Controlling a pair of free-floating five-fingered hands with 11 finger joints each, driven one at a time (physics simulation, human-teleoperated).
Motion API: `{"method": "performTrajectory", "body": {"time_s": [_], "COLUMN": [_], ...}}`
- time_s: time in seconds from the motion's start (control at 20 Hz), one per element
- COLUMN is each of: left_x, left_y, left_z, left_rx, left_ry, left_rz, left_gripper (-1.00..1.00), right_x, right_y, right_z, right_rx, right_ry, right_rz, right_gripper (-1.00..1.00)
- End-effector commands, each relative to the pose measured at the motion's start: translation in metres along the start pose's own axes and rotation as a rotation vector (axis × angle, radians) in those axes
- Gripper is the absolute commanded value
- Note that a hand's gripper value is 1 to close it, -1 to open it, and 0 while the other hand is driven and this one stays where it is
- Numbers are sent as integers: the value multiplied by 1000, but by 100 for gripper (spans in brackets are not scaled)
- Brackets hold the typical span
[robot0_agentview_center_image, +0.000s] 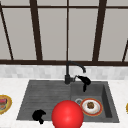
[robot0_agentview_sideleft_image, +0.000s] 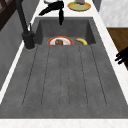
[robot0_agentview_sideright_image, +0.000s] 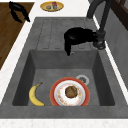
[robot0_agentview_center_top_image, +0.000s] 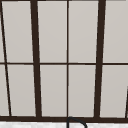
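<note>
My right hand (robot0_agentview_center_image: 84, 80) hovers beside the black faucet (robot0_agentview_center_image: 68, 72), level with its side lever, fingers relaxed and one drooping toward the basin. The right side view has this hand (robot0_agentview_sideright_image: 77, 37) close to the faucet base (robot0_agentview_sideright_image: 100, 41), above the basin's back wall. My left hand (robot0_agentview_center_image: 38, 115) floats at the front left rim of the sink, fingers loosely bent and holding nothing. In the basin lies a red-rimmed plate (robot0_agentview_sideright_image: 70, 93) with a brown piece of food, and a banana (robot0_agentview_sideright_image: 35, 95) rests beside it.
A large red ball (robot0_agentview_center_image: 67, 115) covers the sink's front rim in the front view. A yellow plate with food (robot0_agentview_center_image: 3, 103) sits on the left counter, another plate (robot0_agentview_sideleft_image: 79, 5) on the right counter. The ribbed drainboard (robot0_agentview_sideleft_image: 62, 75) forms the sink's left half.
</note>
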Motion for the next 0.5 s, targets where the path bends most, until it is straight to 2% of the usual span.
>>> {"method": "performTrajectory", "body": {"time_s": [0.0,0.2,0.3,0.35,0.4,0.45], "left_x": [0,0,0,0,0,0], "left_y": [0,0,0,0,0,0], "left_z": [0,0,0,0,0,0], "left_rx": [0,0,0,0,0,0], "left_ry": [0,0,0,0,0,0], "left_rz": [0,0,0,0,0,0], "left_gripper": [0,0,0,0,0,0], "right_x": [14,34,35,36,34,31], "right_y": [-20,-37,-25,-20,-13,-7], "right_z": [-3,-11,-35,-44,-49,-56], "right_rx": [-40,-62,-19,-10,-18,-14], "right_ry": [-50,-47,-17,-7,0,8], "right_rz": [26,40,11,11,-14,-5], "right_gripper": [-100,-100,-100,-100,-100,-100]}}
